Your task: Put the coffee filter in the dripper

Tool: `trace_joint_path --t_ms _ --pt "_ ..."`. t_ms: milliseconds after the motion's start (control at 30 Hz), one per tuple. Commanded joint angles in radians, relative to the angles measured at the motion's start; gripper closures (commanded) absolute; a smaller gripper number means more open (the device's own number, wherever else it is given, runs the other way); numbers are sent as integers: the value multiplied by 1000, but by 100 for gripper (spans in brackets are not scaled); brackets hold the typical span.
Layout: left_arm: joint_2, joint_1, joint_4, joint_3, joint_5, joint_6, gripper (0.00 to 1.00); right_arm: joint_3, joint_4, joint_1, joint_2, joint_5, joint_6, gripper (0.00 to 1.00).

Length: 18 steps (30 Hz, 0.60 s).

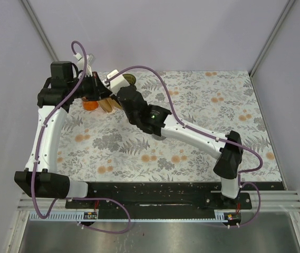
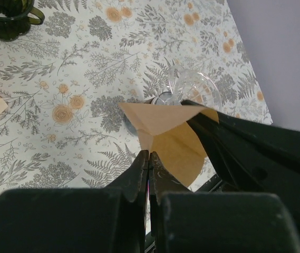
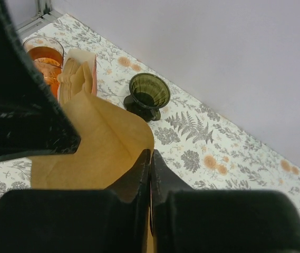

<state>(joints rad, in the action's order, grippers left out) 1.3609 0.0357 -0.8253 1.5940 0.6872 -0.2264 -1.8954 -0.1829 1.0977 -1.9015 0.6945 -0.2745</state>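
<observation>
A brown paper coffee filter [image 1: 109,104] hangs between both grippers above the far left of the table. My left gripper [image 2: 148,154] is shut on its lower tip [image 2: 171,142]. My right gripper [image 3: 150,154] is shut on its curved edge [image 3: 102,147]. In the top view the left gripper [image 1: 101,95] and right gripper [image 1: 119,100] meet at the filter. The dark green dripper [image 3: 148,94] stands upright and empty on the table behind them. It also shows in the left wrist view [image 2: 5,18] and, partly hidden, in the top view [image 1: 131,79].
A glass of orange liquid [image 3: 45,55] stands left of the dripper and shows under the filter in the top view [image 1: 90,105]. A stack of spare filters [image 3: 77,71] leans in a holder beside it. The flowered tablecloth [image 1: 202,105] stretches to the right. Walls stand close behind.
</observation>
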Motion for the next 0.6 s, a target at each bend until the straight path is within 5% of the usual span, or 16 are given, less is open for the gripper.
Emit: trace_joint_path --t_ms 0,100,233,333,567 --pt "-22 27 -17 18 -29 99 100 -27 -32 -35 19 -47 60 100" --pt "-17 41 -41 35 -72 150 96 -54 -108 -48 41 -76 83 100" --pt "-8 82 -84 86 -110 220 60 -134 -298 -82 56 -141 164 100" --pt "4 92 -124 147 -54 274 43 -192 -456 -107 82 -171 217 100" --pt "27 92 -138 241 32 257 31 -362 -867 -180 93 -263 375 100"
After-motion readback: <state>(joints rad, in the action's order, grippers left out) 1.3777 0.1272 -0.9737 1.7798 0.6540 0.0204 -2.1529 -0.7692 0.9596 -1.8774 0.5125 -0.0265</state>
